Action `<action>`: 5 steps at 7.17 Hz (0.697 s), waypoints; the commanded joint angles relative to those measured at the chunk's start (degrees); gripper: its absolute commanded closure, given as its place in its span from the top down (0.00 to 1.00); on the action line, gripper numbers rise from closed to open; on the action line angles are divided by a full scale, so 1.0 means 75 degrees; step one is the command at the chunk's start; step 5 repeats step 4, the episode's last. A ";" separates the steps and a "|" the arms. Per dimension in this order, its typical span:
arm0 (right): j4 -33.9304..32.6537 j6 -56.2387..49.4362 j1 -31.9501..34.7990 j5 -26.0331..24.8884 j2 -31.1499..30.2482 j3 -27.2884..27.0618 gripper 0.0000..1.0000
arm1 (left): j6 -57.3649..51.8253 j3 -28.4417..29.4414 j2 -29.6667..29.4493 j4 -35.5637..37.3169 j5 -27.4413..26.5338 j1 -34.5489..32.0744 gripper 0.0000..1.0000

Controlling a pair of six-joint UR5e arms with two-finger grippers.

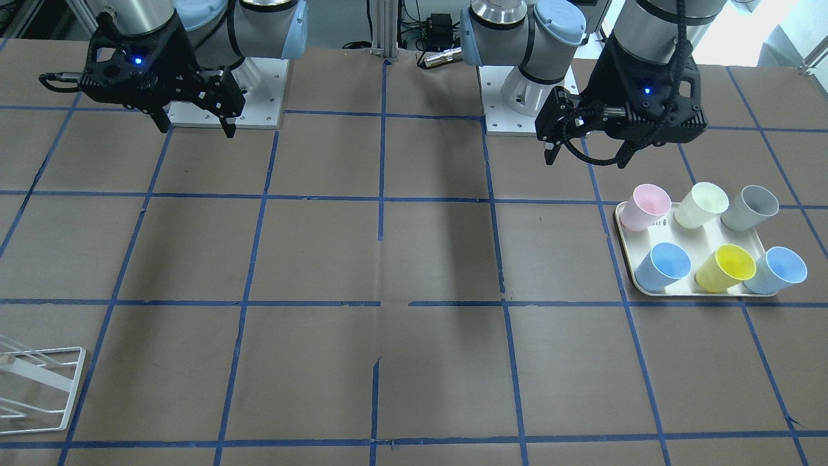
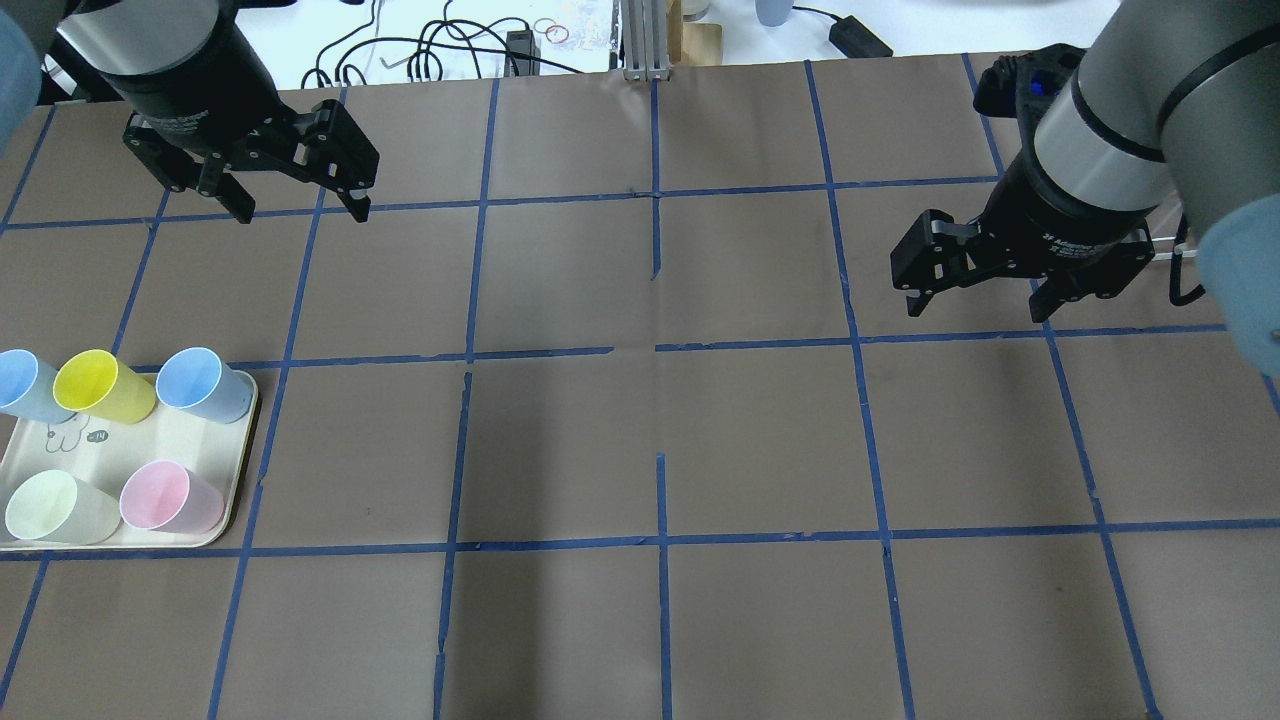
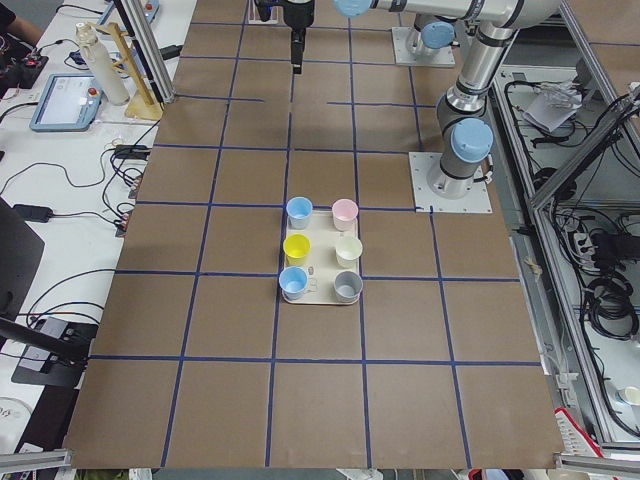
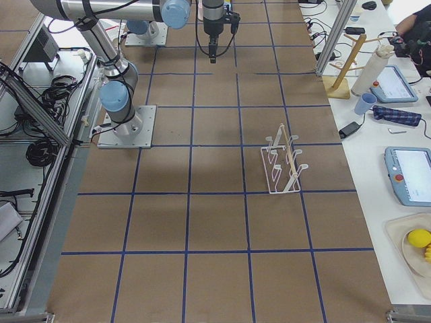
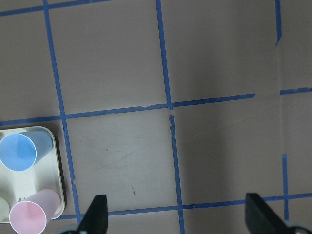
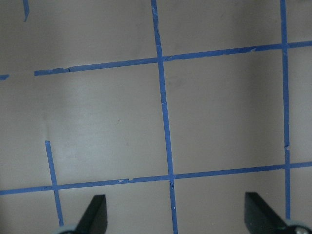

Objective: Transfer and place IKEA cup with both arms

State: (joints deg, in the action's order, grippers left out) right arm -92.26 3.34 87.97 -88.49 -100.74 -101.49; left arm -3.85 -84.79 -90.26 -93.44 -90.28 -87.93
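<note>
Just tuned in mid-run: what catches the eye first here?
The white tray of six pastel cups sits on the robot's left, with the pale-blue IKEA cup at its outer far corner. The left gripper and right gripper both hang open and empty above the taped brown table.

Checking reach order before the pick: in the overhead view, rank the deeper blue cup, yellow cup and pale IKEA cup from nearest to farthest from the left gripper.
1. Deeper blue cup, far row's right end, closest to the left gripper.
2. Yellow cup, middle of that row.
3. IKEA cup, row's left end.
</note>
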 commanded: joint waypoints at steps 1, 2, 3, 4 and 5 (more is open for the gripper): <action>-0.0003 0.0012 0.0002 0.0009 -0.0044 -0.0003 1.00 | -0.0002 -0.0039 0.0023 0.0049 -0.0009 0.0040 1.00; -0.0003 0.0012 0.0002 0.0010 -0.0044 -0.0003 1.00 | 0.0009 -0.0051 0.0011 0.0165 -0.0009 0.0040 1.00; -0.0015 0.0012 0.0002 0.0010 -0.0044 -0.0003 1.00 | -0.0002 -0.0085 0.0069 0.0155 -0.0009 0.0028 1.00; -0.0015 0.0012 0.0002 0.0010 -0.0044 -0.0003 1.00 | 0.0009 -0.0063 0.0035 0.0166 0.0002 0.0028 1.00; -0.0015 0.0012 0.0002 0.0010 -0.0044 -0.0003 1.00 | 0.0009 -0.0063 0.0035 0.0166 0.0002 0.0028 1.00</action>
